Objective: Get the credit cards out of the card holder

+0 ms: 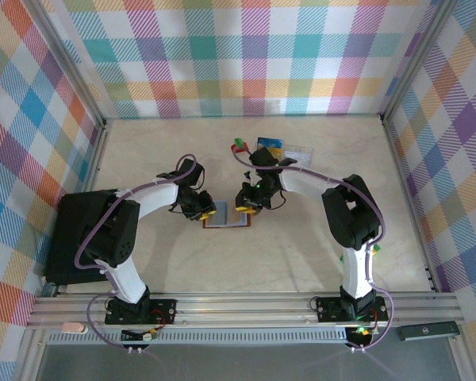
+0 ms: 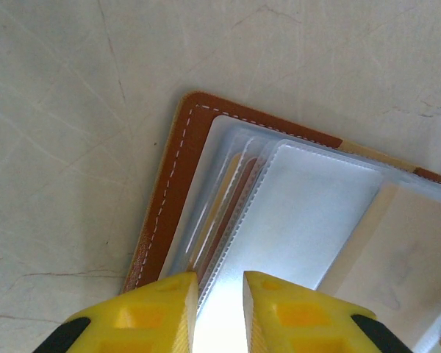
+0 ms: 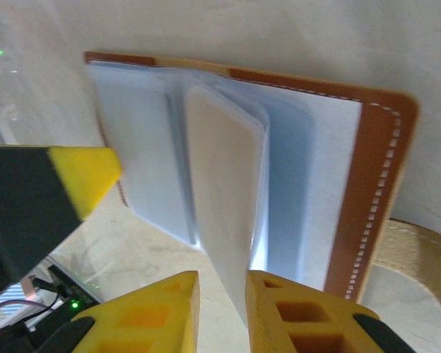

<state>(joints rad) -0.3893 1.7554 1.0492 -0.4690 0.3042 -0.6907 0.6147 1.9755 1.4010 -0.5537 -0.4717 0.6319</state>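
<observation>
a pale marble surface, open room all round inside checked walls, carries the card holder spread flat at its centre. left end effector and right end effector flank it, each narrowed on a clear sleeve; a yellowish credit card sits tucked inside. clear box and blue-and-yellow card lie well beyond, near the far wall.

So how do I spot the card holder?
Look at the middle of the pale table, where the left gripper and right gripper nearly meet. The card holder lies open between them. Its brown stitched border and clear sleeves set it apart from the blue card further back.
</observation>
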